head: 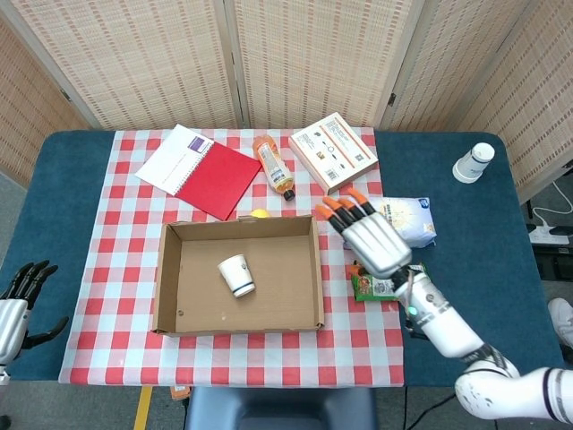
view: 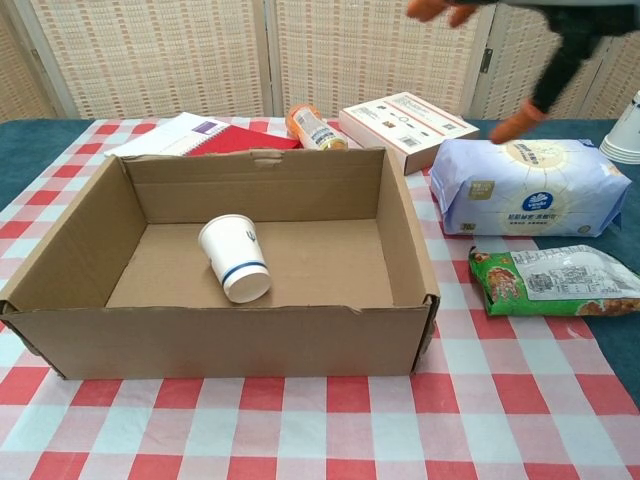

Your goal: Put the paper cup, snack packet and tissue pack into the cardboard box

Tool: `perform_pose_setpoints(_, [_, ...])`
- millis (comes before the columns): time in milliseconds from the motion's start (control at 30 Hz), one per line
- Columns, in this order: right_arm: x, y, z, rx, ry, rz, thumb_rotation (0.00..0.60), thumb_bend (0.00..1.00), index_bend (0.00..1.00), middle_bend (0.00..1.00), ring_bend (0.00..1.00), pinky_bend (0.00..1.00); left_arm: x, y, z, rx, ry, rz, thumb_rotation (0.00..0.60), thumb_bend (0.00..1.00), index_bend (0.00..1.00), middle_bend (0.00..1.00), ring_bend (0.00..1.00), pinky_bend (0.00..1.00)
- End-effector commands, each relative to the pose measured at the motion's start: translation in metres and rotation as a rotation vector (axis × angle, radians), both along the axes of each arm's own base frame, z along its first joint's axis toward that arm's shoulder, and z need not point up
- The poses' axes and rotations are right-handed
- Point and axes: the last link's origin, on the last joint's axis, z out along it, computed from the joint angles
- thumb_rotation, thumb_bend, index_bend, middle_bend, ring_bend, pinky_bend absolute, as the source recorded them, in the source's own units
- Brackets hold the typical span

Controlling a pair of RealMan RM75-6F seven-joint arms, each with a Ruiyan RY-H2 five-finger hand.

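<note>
A white paper cup [head: 237, 275] with a blue band lies tipped on its side inside the shallow brown cardboard box [head: 172, 269], one item delivered. The robot's right hand [head: 369, 236], orange-tipped fingers [head: 343, 204] spread and empty, hovers at the box's 3 o'clock over the pale blue tissue pack [view: 525, 187] and green snack packet [view: 555, 281], likely next. The left hand [head: 20, 297] idles, loosely open, over the table's blue end at 9 o'clock.
</note>
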Motion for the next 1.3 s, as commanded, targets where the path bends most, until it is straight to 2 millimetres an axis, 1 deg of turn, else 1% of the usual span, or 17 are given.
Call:
perform_pose_setpoints(33, [-0.042,0.024,0.013,0.002,0.034,-0.101,0.600,0.00,0.00,0.00,0.00,0.08,0.000,0.000,-0.001,-0.001,0.001,0.000,0.600,0.24,0.14,0.05,0.00,0.28])
perform_pose_setpoints(67, [-0.054,0.029,0.015,0.006,0.040,-0.128,0.600,0.00,0.00,0.00,0.00,0.09,0.000,0.000,-0.001,-0.002,0.002,-0.001,0.600,0.24,0.14,0.05,0.00,0.28])
perform_pose_setpoints(167, [-0.081,0.040,0.018,0.015,0.048,-0.177,0.600,0.00,0.00,0.00,0.00,0.13,0.001,0.000,-0.001,-0.002,0.002,-0.003,0.600,0.24,0.14,0.04,0.00,0.28])
perform_pose_setpoints(233, [-0.095,0.045,0.017,0.025,0.045,-0.198,0.600,0.00,0.01,0.01,0.03,0.16,0.002,0.000,-0.002,-0.004,0.003,-0.004,0.600,0.24,0.14,0.05,0.00,0.28])
perform_pose_setpoints(267, [-0.100,0.046,0.017,0.028,0.041,-0.204,0.600,0.00,0.02,0.02,0.04,0.18,0.002,0.000,-0.002,-0.006,0.004,-0.004,0.600,0.24,0.14,0.05,0.00,0.28])
perform_pose_setpoints(367, [-0.112,0.047,0.013,0.040,0.023,-0.221,0.600,0.00,0.07,0.05,0.05,0.20,0.003,0.000,-0.003,-0.010,0.007,-0.009,0.600,0.24,0.14,0.05,0.00,0.28])
perform_pose_setpoints(500, [-0.121,0.044,0.004,0.068,-0.015,-0.227,0.600,0.00,0.10,0.08,0.07,0.23,0.003,-0.001,-0.004,-0.007,0.011,-0.014,0.600,0.24,0.15,0.04,0.00,0.28])
perform_pose_setpoints(633, [-0.131,0.042,-0.007,0.080,-0.010,-0.227,0.600,0.00,0.14,0.11,0.09,0.26,0.002,0.000,-0.003,-0.004,0.009,-0.009,0.600,0.24,0.14,0.05,0.00,0.28])
perform_pose_setpoints(767, [-0.147,0.041,-0.020,0.102,-0.009,-0.270,0.600,0.00,0.15,0.12,0.09,0.27,0.001,0.000,-0.002,-0.002,0.006,-0.006,0.600,0.24,0.15,0.05,0.00,0.28])
perform_pose_setpoints(967, [-0.166,0.041,-0.033,0.119,-0.010,-0.325,0.600,0.00,0.18,0.13,0.10,0.27,0.001,0.000,-0.002,-0.003,0.004,-0.006,0.600,0.24,0.14,0.05,0.00,0.28])
perform_pose_setpoints(1133, [-0.173,0.041,-0.039,0.127,-0.018,-0.337,0.600,0.00,0.20,0.14,0.10,0.27,0.001,0.000,-0.002,-0.004,0.004,-0.006,0.600,0.24,0.14,0.05,0.00,0.28])
perform_pose_setpoints(1300, [-0.174,0.036,-0.048,0.141,-0.049,-0.354,0.600,0.00,0.22,0.14,0.11,0.27,0.003,-0.002,0.001,0.006,0.000,-0.016,0.600,0.24,0.15,0.05,0.00,0.28])
